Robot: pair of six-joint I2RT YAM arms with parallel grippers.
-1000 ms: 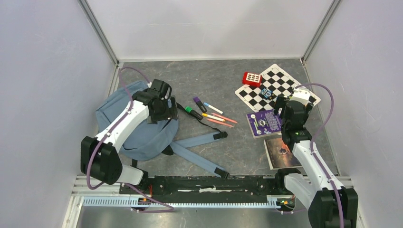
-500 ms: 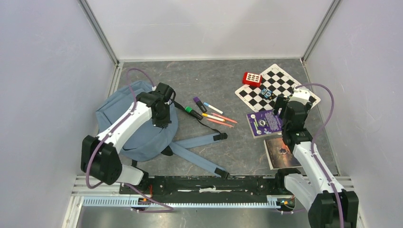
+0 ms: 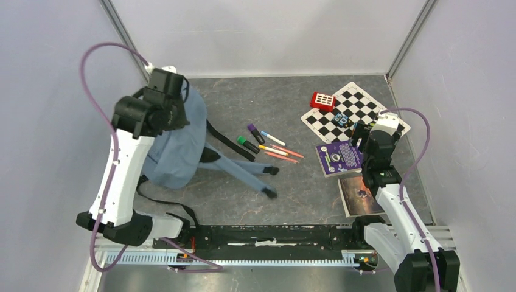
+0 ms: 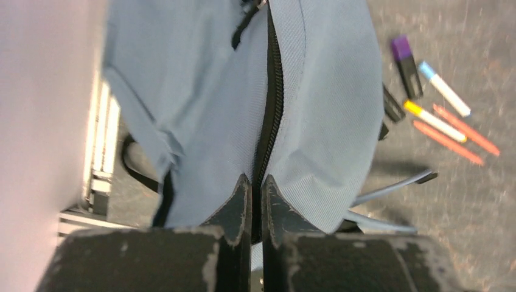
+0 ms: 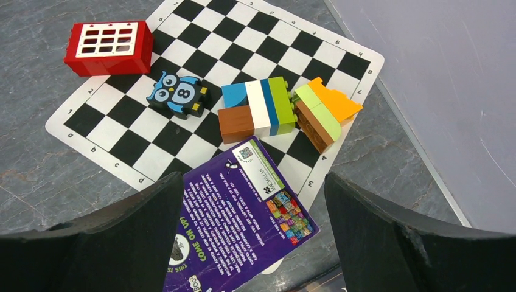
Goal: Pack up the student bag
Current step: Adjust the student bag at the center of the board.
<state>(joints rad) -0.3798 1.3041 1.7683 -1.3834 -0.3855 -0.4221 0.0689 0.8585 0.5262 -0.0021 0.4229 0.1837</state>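
The student bag (image 3: 173,152), blue-grey with a black zipper, hangs tilted at the left, its top lifted off the table. Its straps (image 3: 243,173) trail on the floor toward the middle. My left gripper (image 3: 182,104) is raised near the back-left corner. In the left wrist view the left gripper (image 4: 255,182) is shut on the student bag (image 4: 316,91), pinching the fabric along the zipper line. My right gripper (image 3: 365,139) hovers open over a purple book (image 3: 339,158). In the right wrist view the right gripper (image 5: 252,188) has nothing between its fingers, and the purple book (image 5: 243,225) lies below.
Several markers and pens (image 3: 268,143) lie mid-table. A chessboard mat (image 5: 243,36) at the back right carries a red block (image 5: 109,47), an owl piece (image 5: 177,93) and coloured bricks (image 5: 261,106). A second book (image 3: 362,196) lies near the right arm. Walls enclose three sides.
My left gripper has closed on the bag and swung up and back-left, lifting the bag's top and dragging the straps left. The right gripper has barely moved.
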